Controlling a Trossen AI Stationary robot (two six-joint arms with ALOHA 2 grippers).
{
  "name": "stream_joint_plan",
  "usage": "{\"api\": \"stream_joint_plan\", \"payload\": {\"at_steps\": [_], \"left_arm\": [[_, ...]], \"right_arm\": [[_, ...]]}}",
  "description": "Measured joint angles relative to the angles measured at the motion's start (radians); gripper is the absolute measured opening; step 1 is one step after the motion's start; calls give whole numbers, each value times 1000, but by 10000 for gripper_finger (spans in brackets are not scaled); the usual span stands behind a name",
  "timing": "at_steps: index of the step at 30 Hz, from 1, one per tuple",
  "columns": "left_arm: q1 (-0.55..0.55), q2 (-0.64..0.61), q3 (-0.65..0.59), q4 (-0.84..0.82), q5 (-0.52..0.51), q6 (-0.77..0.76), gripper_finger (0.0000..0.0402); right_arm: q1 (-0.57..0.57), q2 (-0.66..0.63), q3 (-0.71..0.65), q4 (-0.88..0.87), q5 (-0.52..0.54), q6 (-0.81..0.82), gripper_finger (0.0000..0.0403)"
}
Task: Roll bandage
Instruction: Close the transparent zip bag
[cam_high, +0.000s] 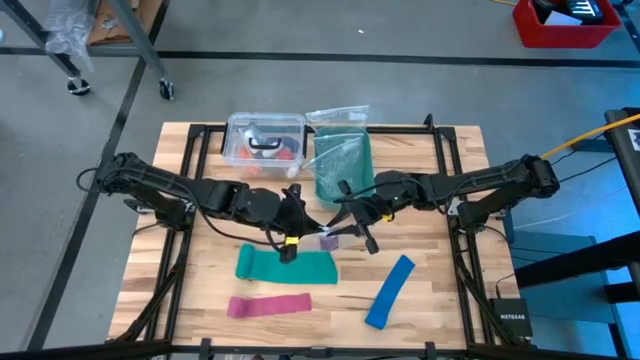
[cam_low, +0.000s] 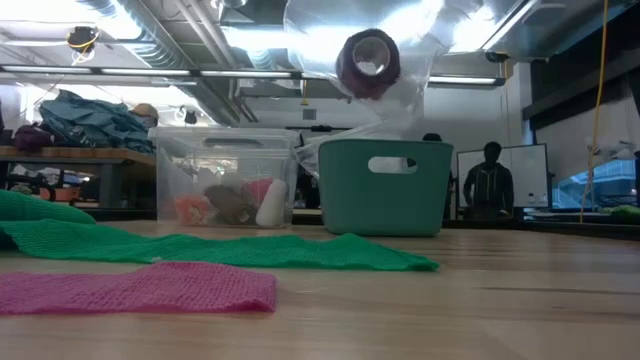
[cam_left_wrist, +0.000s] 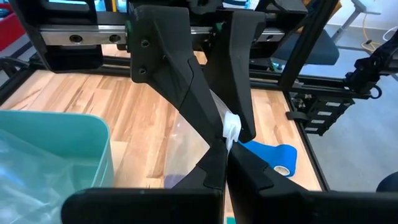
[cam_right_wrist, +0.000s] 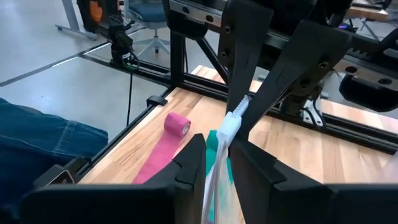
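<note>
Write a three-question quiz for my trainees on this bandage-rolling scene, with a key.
1. Fill in: the flat strip lying beside the green strip, on the side away from the arms, is ____ in colour.
2. Where is the purple bandage roll?
A) inside the clear plastic bag, held up in the air
B) lying on top of the green strip
C) tucked under the green strip
3. True or false: the left gripper and the right gripper both pinch the clear plastic bag's edge.

Key: 1 pink; 2 A; 3 true.
</note>
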Motion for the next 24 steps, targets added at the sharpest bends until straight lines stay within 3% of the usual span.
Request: {"api": "stream_joint_plan", "payload": {"at_steps": [24], "left_arm": [[-39, 4, -2, -50, 6, -65, 0]], "right_arm": [[-2, -1, 3, -123, -21, 1, 78]]}}
